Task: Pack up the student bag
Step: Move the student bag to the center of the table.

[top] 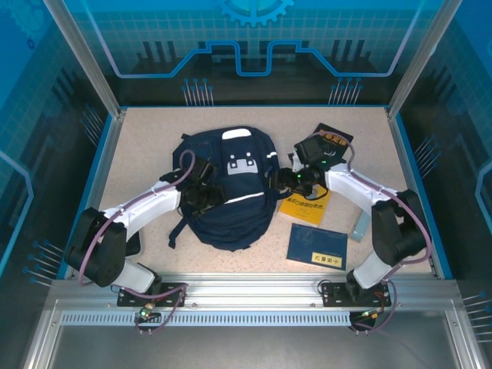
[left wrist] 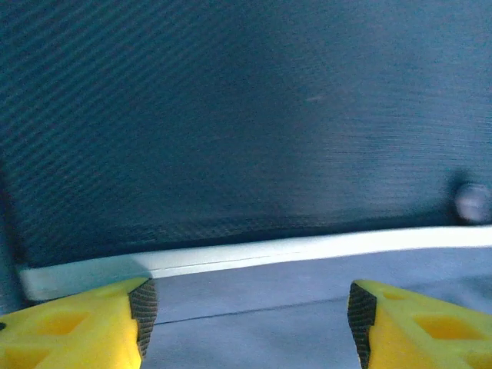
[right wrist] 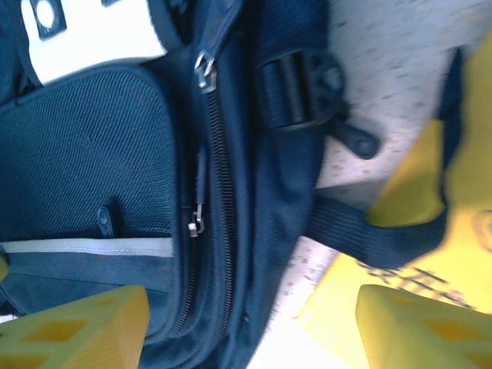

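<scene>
**Site:** table (top: pixel 138 154). Bag (top: pixel 234 219) lies flat at centre, top end away from the arm bases, white patch (top: pixel 242 164) facing up.

**L side:** left pincer (top: pixel 201 192) is down at the bag's left flank. On the wrist cam its yellow fingers (left wrist: pixel 84 327) stand apart w/ nothing caught btwn them. Dark weave and white stripe (left wrist: pixel 269 250) are v. close ahead. Contact w/ fabric: cannot tell.

**Centre:** zip along the bag's right side looks run shut. Zip pull (right wrist: pixel 204 73) sits near the patch end; second pull (right wrist: pixel 196 227) is lower, by the front pocket. No gap into the bag seen.

**R side:** right pincer (top: pixel 288 181) is at the bag's right flank, jaws apart and empty, near the zip line. Buckle (right wrist: pixel 296 92) and strap (right wrist: pixel 361 231) are beside it; the strap lies across the yellow book (top: pixel 304 207). Blue book (top: pixel 317 246) is nearer the bases, apart from the bag. Dark book (top: pixel 334 138) is further back, partly hidden by the arm.

**Assessment:** step in hand is prob. getting the bag open. Packing proper is not begun; all books are outside.

**Next move req.:**
- L to pin or pinch the fabric so the bag can't slide.
- R to line up on a pull tab, nip it and draw it along the track.

**Risk:** tab is small, and soft cloth may bunch under the pads.
</scene>
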Controlling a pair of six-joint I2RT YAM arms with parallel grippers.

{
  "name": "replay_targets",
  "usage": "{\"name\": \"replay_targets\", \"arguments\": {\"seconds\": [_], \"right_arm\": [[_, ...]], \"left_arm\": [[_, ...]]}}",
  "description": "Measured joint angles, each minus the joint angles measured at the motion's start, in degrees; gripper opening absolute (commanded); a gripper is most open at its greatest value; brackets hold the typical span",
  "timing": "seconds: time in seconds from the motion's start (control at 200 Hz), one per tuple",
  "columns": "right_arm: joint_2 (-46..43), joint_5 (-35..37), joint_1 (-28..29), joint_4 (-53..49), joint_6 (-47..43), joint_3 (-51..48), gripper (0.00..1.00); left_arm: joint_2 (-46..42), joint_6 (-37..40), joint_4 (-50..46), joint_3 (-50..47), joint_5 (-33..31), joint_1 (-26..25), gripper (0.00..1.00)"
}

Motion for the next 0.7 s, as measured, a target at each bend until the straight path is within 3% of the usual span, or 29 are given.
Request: {"name": "replay_targets", "arguments": {"seconds": [0.235, 0.46, 0.7], "right_arm": [[7.21, -0.9, 6.03, 1.77, 3.02, 1.38, 0.68], [15.15, -1.75, 10.05, 2.67, 4.5, 8.31, 0.65], [18.51, -0.31, 11.56, 1.31, 4.94, 14.32, 0.71]], "left_arm": [[1.31, -1.14, 1.51, -1.53, 0.09, 3.63, 0.67], [7.3, 2.69, 3.08, 1.81, 1.51, 10.67, 0.68], [11.67, 10.75, 2.23, 8.94, 1.25, 13.84, 0.84]]}}
